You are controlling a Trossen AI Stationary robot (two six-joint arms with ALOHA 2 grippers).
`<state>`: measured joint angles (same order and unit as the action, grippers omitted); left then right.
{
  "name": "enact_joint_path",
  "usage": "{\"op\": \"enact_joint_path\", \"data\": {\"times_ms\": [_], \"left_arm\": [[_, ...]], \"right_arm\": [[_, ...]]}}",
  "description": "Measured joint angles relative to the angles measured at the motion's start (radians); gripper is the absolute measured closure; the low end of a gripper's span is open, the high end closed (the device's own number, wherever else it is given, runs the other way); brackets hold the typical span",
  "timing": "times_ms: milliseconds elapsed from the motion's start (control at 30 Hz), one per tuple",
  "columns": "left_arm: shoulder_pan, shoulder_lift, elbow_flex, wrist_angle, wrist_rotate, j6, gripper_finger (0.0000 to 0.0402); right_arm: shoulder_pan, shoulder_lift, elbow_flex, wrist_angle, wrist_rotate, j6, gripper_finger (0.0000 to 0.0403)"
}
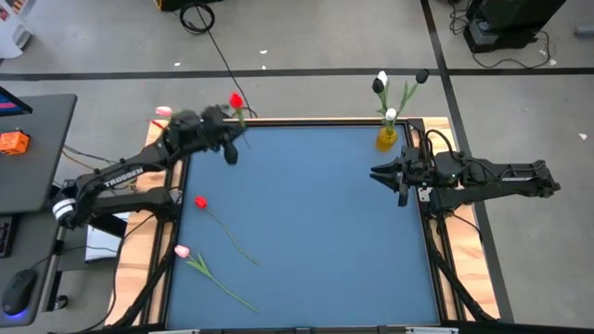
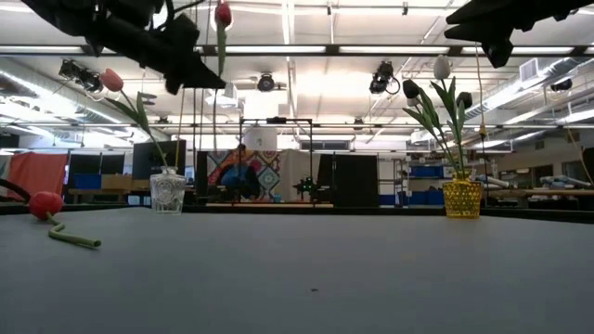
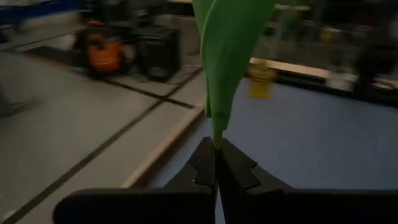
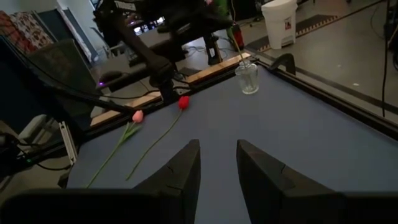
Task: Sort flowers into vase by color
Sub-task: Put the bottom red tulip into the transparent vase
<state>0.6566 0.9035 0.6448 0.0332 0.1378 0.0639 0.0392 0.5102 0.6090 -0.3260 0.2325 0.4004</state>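
My left gripper (image 1: 228,148) hovers high over the table's far-left corner, shut on a red tulip (image 1: 236,100) whose head (image 2: 223,13) stands above it. Close by stands a clear glass vase (image 2: 168,192) holding a pink tulip (image 2: 111,79). A yellow vase (image 1: 387,137) at the far-right corner holds white and black tulips (image 2: 442,67). A red tulip (image 1: 200,201) and a pink tulip (image 1: 182,250) lie flat on the mat's left side. My right gripper (image 4: 217,168) is open, raised near the yellow vase and touching nothing. My left gripper pinches the red tulip between its two fingers at the foot of a green leaf (image 3: 216,143). The fingers come roughly level, pointing toward the table's right, and lie across the stem. The tulip is lifted clear and stands about upright, with leaf (image 3: 230,50) and head above the fingers.
The blue mat (image 1: 316,232) is bare across its middle and right. A wooden rim (image 1: 306,121) runs along the far edge. A desk with a mouse (image 1: 19,289) sits left of the table. Cables and floor lie beyond.
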Motion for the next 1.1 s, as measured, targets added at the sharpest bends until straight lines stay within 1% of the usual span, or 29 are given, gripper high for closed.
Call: {"op": "enact_joint_path", "data": {"times_ms": [133, 200, 267, 367, 467, 533, 667, 833, 1000, 1100], "left_arm": [[0.165, -0.008, 0.004, -0.005, 0.045, -0.050, 0.0397], [0.216, -0.027, 0.004, -0.010, 0.048, -0.058, 0.0397], [0.245, -0.049, 0.005, 0.001, 0.048, -0.063, 0.0397], [0.271, -0.084, 0.005, -0.030, 0.034, -0.085, 0.0397], [0.290, -0.115, 0.005, -0.099, -0.054, -0.076, 0.0397], [0.298, -0.127, 0.005, -0.144, -0.095, -0.079, 0.0397], [0.302, -0.143, 0.006, -0.129, -0.099, -0.073, 0.0397], [0.302, -0.143, 0.007, -0.145, -0.101, -0.102, 0.0397], [0.302, -0.147, 0.052, -0.214, -0.102, -0.085, 0.0397], [0.305, -0.141, 0.053, -0.250, -0.103, -0.073, 0.0397]], "right_arm": [[0.000, 0.000, 0.000, 0.003, 0.000, 0.000, 0.0290], [0.000, 0.000, 0.000, 0.003, 0.000, 0.000, 0.0290], [0.000, 0.000, 0.000, 0.003, 0.000, 0.000, 0.0290], [0.000, 0.000, 0.000, 0.004, 0.000, 0.000, 0.0290], [0.000, 0.000, 0.000, 0.005, 0.000, 0.000, 0.0290], [0.000, 0.000, 0.000, 0.006, 0.000, 0.000, 0.0290], [0.000, 0.000, 0.000, 0.008, 0.000, 0.000, 0.0290], [0.000, 0.000, 0.000, 0.011, 0.000, 0.000, 0.0290], [0.000, 0.000, 0.000, 0.011, 0.000, 0.000, 0.0290], [0.000, 0.000, 0.000, 0.011, 0.000, 0.000, 0.0290]]}}
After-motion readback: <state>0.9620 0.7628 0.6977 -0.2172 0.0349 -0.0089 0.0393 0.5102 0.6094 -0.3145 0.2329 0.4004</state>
